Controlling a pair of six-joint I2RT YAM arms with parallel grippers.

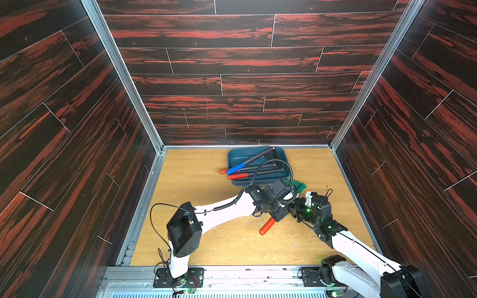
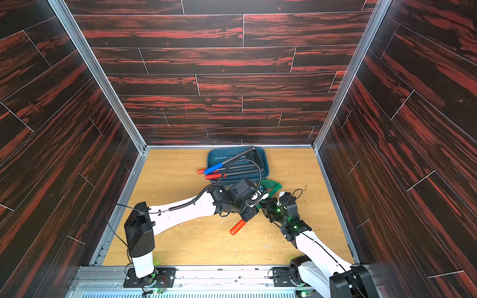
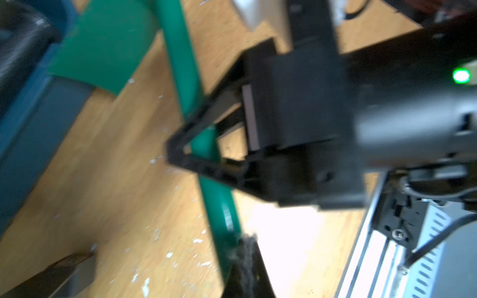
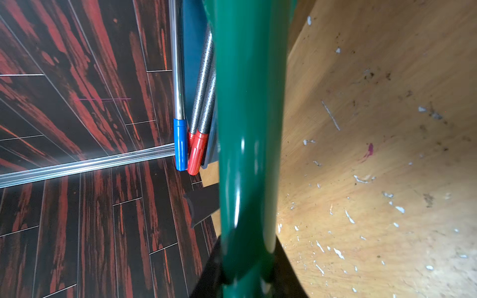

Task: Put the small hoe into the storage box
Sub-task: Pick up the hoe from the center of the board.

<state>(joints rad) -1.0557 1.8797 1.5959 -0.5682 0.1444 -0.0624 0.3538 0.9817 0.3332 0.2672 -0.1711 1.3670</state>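
We are looking down on a wooden counter [image 1: 206, 247] walled in by dark, red-streaked panels [image 1: 232, 64]. At its far edge the teal storage box [image 1: 241, 156] is sitting. 3 long tools are lying in it with their grips sticking out over its left rim: 1 blue grip [image 1: 235, 169] and 2 red grips [image 1: 237, 176].

The small hoe [image 4: 247, 129], green in shaft and blade, is slanting outside the box, between the 2 arms. Its blade [image 1: 299, 184] is sitting just beside the box's near right corner, and we are not able to tell whether the two are touching. Its orange-red grip [image 1: 267, 226] is pointing toward the counter's front edge.

We are finding the right fingers [image 3: 211, 167] clamped around the green shaft, 1 on each side. The left fingers [image 3: 245, 258] are pressed together right against the shaft, nearer the grip, though we are not managing to tell whether they are pinching it. Pale flecks [image 1: 245, 222] are dotting the counter under the arms.
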